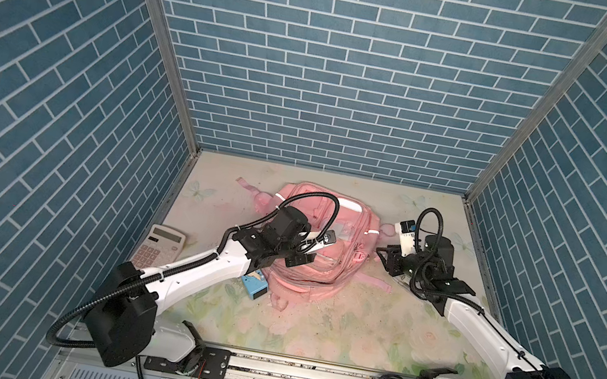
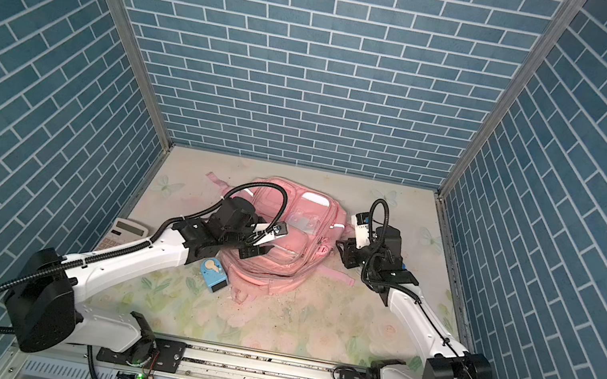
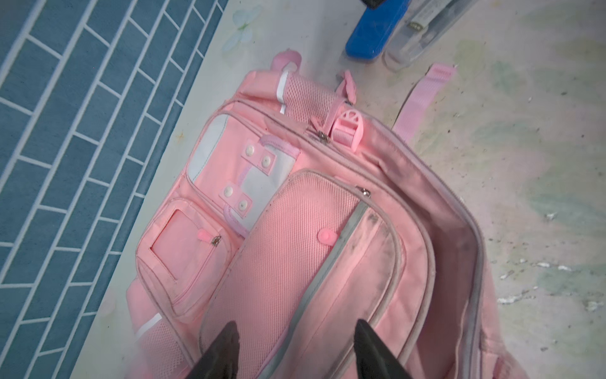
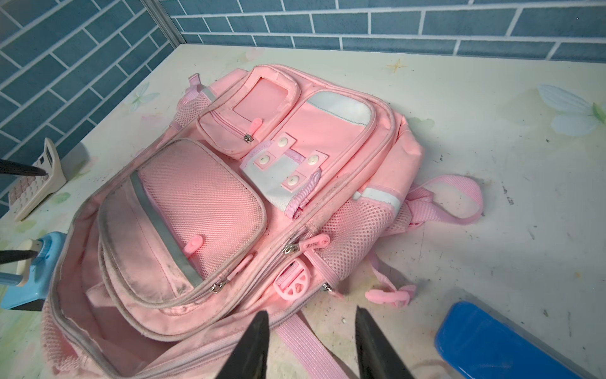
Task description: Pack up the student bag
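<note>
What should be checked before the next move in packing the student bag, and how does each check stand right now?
1. Unzipped main compartment of the student bag: ok, it gapes open.
2. Free left gripper: ok, open and empty above the bag's front pocket.
3. Free right gripper: ok, open and empty at the bag's side.
4. Things to pack in view on the table: ok, the calculator, light blue box and blue case lie beside the bag.
5. Room inside the compartment: cannot tell, its depth is hidden.
</note>
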{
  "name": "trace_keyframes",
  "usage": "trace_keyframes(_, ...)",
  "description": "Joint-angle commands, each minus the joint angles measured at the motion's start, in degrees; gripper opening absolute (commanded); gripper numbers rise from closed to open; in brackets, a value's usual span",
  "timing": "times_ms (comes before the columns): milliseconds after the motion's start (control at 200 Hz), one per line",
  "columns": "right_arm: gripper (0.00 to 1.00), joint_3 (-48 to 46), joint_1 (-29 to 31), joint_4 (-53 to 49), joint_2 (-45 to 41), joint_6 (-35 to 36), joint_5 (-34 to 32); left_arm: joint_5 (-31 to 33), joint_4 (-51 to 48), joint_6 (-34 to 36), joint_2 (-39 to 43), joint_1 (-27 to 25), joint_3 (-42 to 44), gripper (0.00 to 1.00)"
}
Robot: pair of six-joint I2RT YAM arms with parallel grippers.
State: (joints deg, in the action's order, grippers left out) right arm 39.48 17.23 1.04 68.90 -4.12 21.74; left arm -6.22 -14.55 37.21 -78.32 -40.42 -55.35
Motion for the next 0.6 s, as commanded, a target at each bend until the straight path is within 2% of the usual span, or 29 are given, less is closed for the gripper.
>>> trace_keyframes(0, 0.45, 3.2, -0.1, -1.8, 1.7, 3.0, 1.5, -0.7, -3.4, 6.5, -2.0, -0.2, 1.1, 0.58)
trace_keyframes(130, 0.45, 4.5, 0.1, -1.7, 3.9, 2.7, 2.6, -4.0, -0.1, 7.3, -4.1, -0.3, 2.1, 0.59)
trace_keyframes(315, 0.46, 4.7, 1.1, -1.3, 5.9, 3.4, 3.8, -4.8, 1.3, 7.6, -9.2, -1.7, 1.4, 0.61)
trace_keyframes(465, 0.46, 4.7, 1.4, -1.1, 7.3, 3.3, 3.6, -1.7, 5.1, 6.3, -12.5, -4.5, 1.9, 0.61)
trace_keyframes(595, 0.46, 4.8, 1.6, -0.9, 8.1, 3.5, 3.7, 4.7, 9.6, 4.4, -14.6, -6.1, 2.2, 0.61)
